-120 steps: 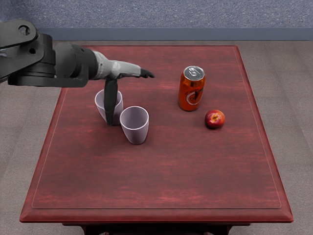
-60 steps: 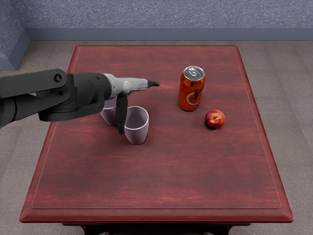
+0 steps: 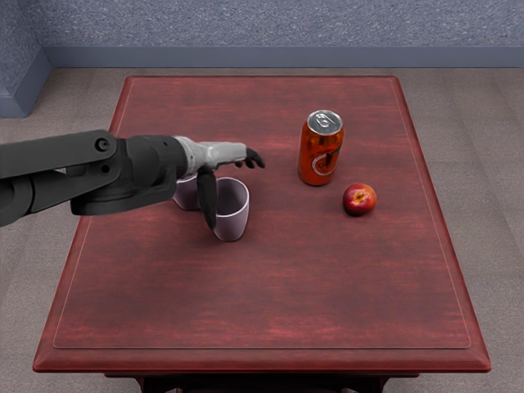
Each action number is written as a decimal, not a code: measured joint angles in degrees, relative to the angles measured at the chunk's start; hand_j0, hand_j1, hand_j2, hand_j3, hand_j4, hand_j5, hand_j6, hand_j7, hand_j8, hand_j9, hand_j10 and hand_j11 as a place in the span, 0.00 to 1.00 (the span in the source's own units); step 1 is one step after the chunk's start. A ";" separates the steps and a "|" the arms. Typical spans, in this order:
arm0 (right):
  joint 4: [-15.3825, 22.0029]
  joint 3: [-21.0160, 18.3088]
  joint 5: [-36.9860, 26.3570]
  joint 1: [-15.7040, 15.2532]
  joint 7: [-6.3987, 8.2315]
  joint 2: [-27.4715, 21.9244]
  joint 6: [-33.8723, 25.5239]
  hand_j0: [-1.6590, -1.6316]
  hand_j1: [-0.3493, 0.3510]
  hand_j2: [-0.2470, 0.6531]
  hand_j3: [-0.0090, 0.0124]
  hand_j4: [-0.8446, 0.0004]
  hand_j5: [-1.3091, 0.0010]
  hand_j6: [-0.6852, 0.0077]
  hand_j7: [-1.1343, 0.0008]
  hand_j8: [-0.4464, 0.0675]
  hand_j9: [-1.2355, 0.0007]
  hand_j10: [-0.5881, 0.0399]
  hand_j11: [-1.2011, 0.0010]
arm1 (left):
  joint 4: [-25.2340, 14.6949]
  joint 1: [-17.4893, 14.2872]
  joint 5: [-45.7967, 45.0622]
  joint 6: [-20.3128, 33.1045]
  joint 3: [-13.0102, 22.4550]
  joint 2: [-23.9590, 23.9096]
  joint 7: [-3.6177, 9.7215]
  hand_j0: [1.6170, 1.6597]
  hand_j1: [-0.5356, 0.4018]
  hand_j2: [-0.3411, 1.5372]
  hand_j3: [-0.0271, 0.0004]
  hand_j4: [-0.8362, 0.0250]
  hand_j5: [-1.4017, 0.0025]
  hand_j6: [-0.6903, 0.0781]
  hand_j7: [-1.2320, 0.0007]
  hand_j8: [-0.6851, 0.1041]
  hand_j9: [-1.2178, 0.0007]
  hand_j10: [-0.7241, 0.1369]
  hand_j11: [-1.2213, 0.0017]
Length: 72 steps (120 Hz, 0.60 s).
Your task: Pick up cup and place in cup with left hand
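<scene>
My left hand (image 3: 219, 154) has shifted right and slightly lower in the frame, and now its thumb (image 3: 208, 199) hangs in front of the left side of the nearer cup (image 3: 234, 219), left of centre. My fingertips (image 3: 255, 158) have bent down a little, but the hand is wide and holds nothing; whether the thumb touches that cup I cannot tell. Both cups stand where they stood, the other cup (image 3: 187, 195) partly hidden behind my wrist. I judge I am lining up on the nearer one, so grasping, lifting and nesting remain; closing too soon could knock it.
</scene>
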 joint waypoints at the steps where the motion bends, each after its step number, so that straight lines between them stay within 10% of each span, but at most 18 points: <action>1: 0.00 0.00 0.00 0.00 0.00 0.00 0.00 0.04 0.00 0.27 0.42 1.00 1.00 0.99 1.00 0.87 1.00 0.94 1.00 | 0.00 0.00 0.00 -0.01 0.00 0.00 0.00 0.96 0.69 0.20 0.99 0.74 0.82 0.64 0.79 0.62 0.79 0.61 0.79; 72: 0.00 0.00 0.00 0.00 0.00 0.00 0.00 0.04 0.00 0.27 0.42 1.00 1.00 0.99 1.00 0.87 1.00 0.94 1.00 | 0.08 1.50 -0.04 -0.43 0.08 -0.08 0.00 0.95 0.49 0.21 0.99 0.55 0.66 0.41 0.62 0.41 0.61 0.42 0.61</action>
